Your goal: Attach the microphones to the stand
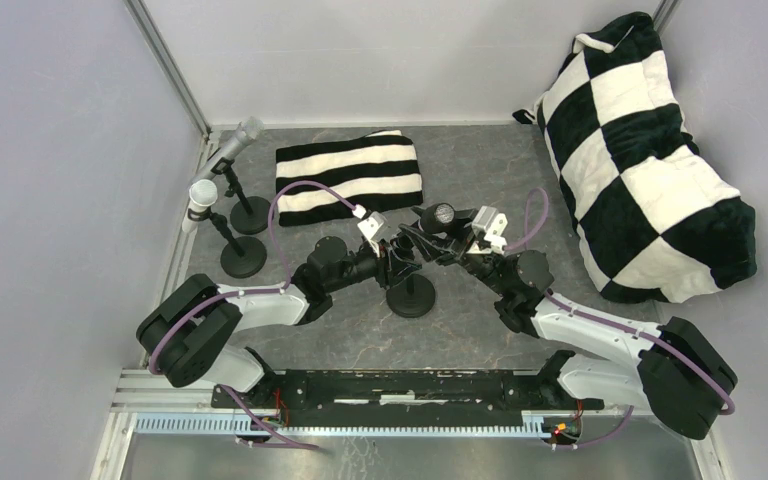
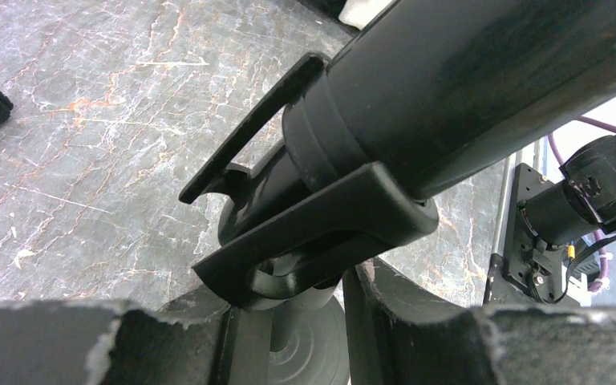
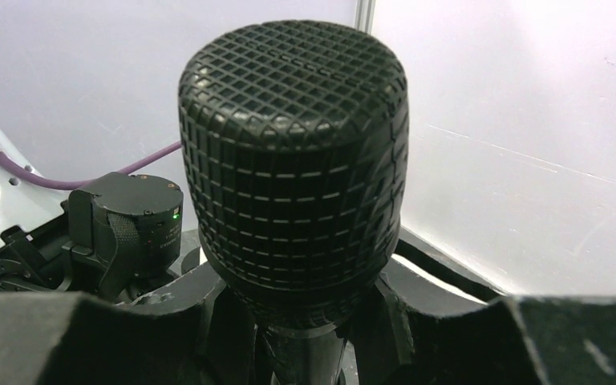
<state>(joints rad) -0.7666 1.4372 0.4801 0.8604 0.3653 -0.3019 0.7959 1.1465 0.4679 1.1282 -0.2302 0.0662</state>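
Silver-grey microphone [image 1: 239,139] and white microphone [image 1: 201,196] sit in their stands [image 1: 244,262], far left. Black microphone [image 3: 293,160], clamped in right pincer [image 1: 458,243], lies partway in clip [image 2: 321,228] of third stand [image 1: 411,298]; left pincer [image 1: 396,258] grips its stem. Full seating not yet done.

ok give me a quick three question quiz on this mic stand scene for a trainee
1. True or false: the white microphone lies flat on the table.
2. Which holds the black microphone? A) left gripper B) right gripper C) neither
3. Fill in: ___ stands at the table's left already carry a microphone.

Key: 1 false, it sits in a stand. 2 B; the left gripper grips the third stand. 3 two, bearing the white microphone and the silver-grey microphone.
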